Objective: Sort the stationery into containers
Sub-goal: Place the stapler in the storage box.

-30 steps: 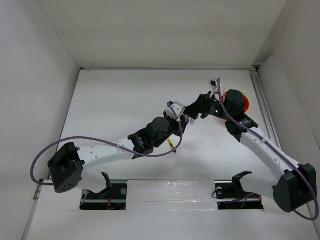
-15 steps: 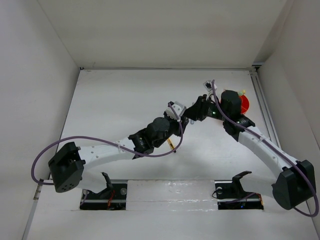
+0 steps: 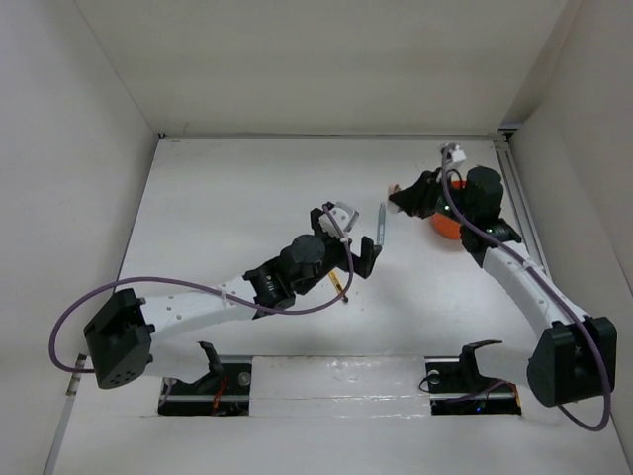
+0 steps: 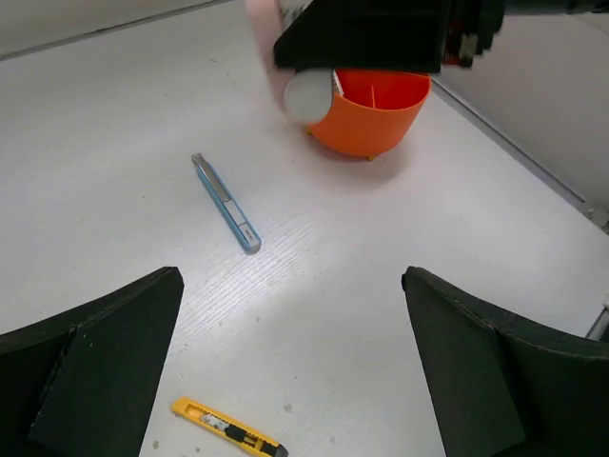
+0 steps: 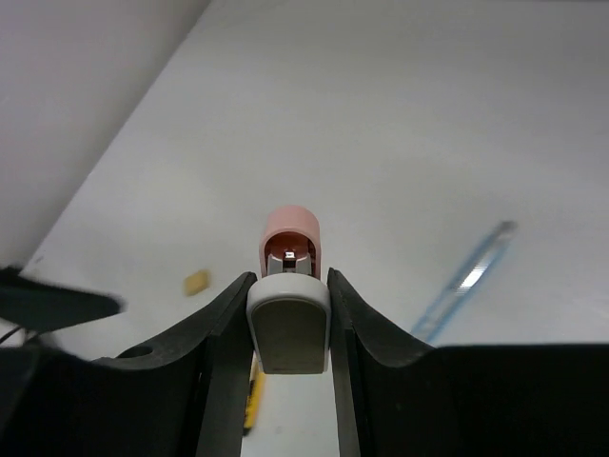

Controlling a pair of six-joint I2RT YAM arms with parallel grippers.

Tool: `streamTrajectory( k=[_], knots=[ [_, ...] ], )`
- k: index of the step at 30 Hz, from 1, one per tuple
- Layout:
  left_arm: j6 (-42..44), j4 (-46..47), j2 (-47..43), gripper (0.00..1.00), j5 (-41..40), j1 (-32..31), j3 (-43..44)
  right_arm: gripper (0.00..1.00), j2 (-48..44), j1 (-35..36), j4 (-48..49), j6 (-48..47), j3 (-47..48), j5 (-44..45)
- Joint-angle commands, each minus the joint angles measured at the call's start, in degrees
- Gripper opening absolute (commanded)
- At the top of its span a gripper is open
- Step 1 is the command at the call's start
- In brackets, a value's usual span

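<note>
— Well, starting nearest the bases: a short yellow-black utility knife point(image 4: 228, 438) lies loose on the white surface point(image 3: 227, 198). Just past it the left gripper point(image 4: 293, 286) hangs with its jaws spread wide and nothing between them.

— So the left arm's idle?

— Looks that way to me. A little beyond its fingers the grey-blue utility knife lies flat on a slant, apart from everything else.

— And the right?

— That's where the action is. The right gripper point(image 5: 289, 286) is clamped on the pink and white stapler, held up off the surface, with the stapler poking out past the fingertips.

— Is it over the pot?

— Not quite, by my reading. The orange pot point(image 4: 371, 109) stands furthest out, at the far right, partly tucked under the right wrist. The stapler sits just to the pot's left, outside the rim. A divider shows inside the pot.

— So which step is this?

— Delivering the stapler, I'd say. The next move calls for bringing it over a compartment, lowering it a touch, then parting the jaws. The wrist crowds the pot, so a careless swing could knock it. Both knives are not yet sorted.
</note>
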Motion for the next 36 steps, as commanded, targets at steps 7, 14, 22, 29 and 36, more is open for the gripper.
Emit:
streamTrajectory(
  k=[7, 14, 22, 29, 36],
  knots=[
    [-9.28, -5.48, -5.09, 1.00, -0.14, -0.40, -0.65, 0.00, 3.23, -20.90, 8.98, -11.95, 4.93, 13.41],
    [-11.40, -7.51, -3.08, 1.00, 1.44, -0.40, 1.19, 0.00, 5.77, -30.92, 10.73, -12.47, 3.80, 11.50],
    [-10.70, -6.46, -1.05, 1.00, 4.69, -0.40, 1.73, 0.00, 10.68, -38.33, 21.46, -8.17, -1.31, 2.78],
    [-10.08, -5.93, -1.67, 1.00, 4.79, -0.40, 0.06, 0.00, 17.46, -38.33, 26.12, -5.62, -0.69, 0.84],
    [-9.55, -4.18, -2.72, 1.00, 5.40, -0.40, -1.00, 0.00, 20.27, -38.86, 28.76, -3.25, -0.87, 1.90]
  ],
)
